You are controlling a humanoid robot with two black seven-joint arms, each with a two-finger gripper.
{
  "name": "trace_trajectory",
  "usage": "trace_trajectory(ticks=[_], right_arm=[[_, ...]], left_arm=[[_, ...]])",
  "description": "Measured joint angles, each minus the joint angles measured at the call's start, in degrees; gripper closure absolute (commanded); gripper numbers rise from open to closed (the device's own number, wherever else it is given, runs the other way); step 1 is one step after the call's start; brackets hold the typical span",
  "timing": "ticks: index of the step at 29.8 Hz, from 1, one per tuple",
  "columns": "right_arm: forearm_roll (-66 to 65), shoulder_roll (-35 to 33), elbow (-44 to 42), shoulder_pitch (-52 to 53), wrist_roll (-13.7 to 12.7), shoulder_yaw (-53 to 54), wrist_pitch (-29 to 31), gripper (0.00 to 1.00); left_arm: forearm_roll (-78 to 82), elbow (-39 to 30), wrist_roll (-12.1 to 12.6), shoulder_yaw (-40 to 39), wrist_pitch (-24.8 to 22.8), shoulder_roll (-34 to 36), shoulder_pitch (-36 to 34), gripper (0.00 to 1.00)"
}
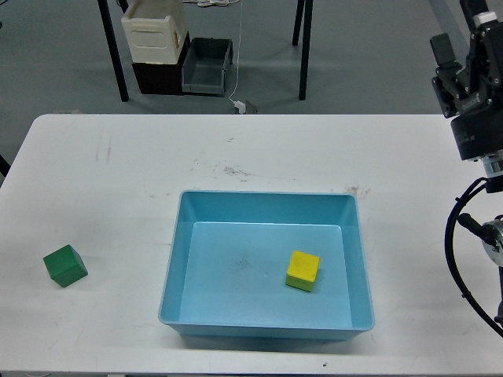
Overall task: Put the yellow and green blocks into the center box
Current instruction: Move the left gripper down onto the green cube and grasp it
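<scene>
A yellow block (302, 270) lies inside the light blue box (179, 236), right of its middle. A green block (65, 265) sits on the white table (118, 181) at the front left, well clear of the box. My right arm stands upright at the right edge, and its gripper (464, 47) is raised at the top right, far from both blocks. It is dark and partly cut off by the frame, so I cannot tell its fingers apart. My left gripper is out of view.
Beyond the table's far edge, on the floor, stand a cream crate (154, 31) on a dark box, a grey bin (207, 66) and black table legs. A black cable loop (460, 259) hangs from my right arm over the table's right side.
</scene>
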Motion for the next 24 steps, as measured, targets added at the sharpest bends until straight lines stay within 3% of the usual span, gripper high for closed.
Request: trace_trajectory(ticks=[5, 12, 24], right_arm=[[3.6, 0.0, 3.2, -8.3, 0.1, 3.1, 0.2, 0.02], [5.0, 0.0, 3.9, -15.1, 0.7, 5.3, 0.1, 0.02], [5.2, 0.0, 4.5, -19.6, 0.9, 6.1, -0.3, 0.02]], left_arm=[[18.3, -5.5, 0.0, 5.6, 0.0, 4.8, -0.4, 0.01], [24.9, -15.3, 0.0, 20.5, 0.0, 15.2, -4.1, 0.01], [50.3, -18.1, 0.0, 47.4, 0.0, 15.5, -16.8, 0.01]])
